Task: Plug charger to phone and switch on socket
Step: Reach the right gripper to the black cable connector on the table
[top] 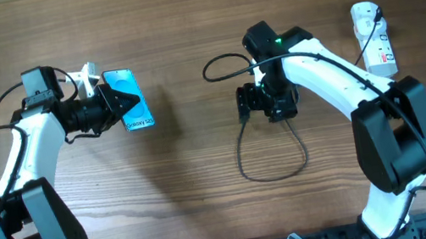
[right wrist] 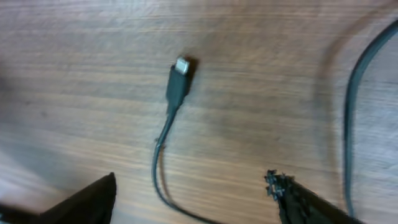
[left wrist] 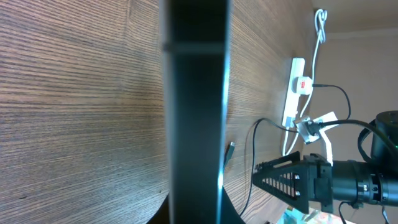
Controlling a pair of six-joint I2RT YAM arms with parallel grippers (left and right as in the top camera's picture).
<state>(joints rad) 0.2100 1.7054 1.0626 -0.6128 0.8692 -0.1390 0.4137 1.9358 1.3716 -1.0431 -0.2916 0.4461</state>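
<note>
Left claw (top: 118, 103) pinches one phone (top: 125, 80); right claw (right wrist: 193, 196) (spread) hovers over one charger (right wrist: 177, 84).

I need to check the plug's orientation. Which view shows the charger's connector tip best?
Right wrist: the connector tip lies close and unobstructed on the table, metal end visible. Overhead shows only the charger cable loop; the right gripper covers the tip. Left wrist shows it small and distant.

Even bright light, soft shadows; right wrist view blurred
</note>
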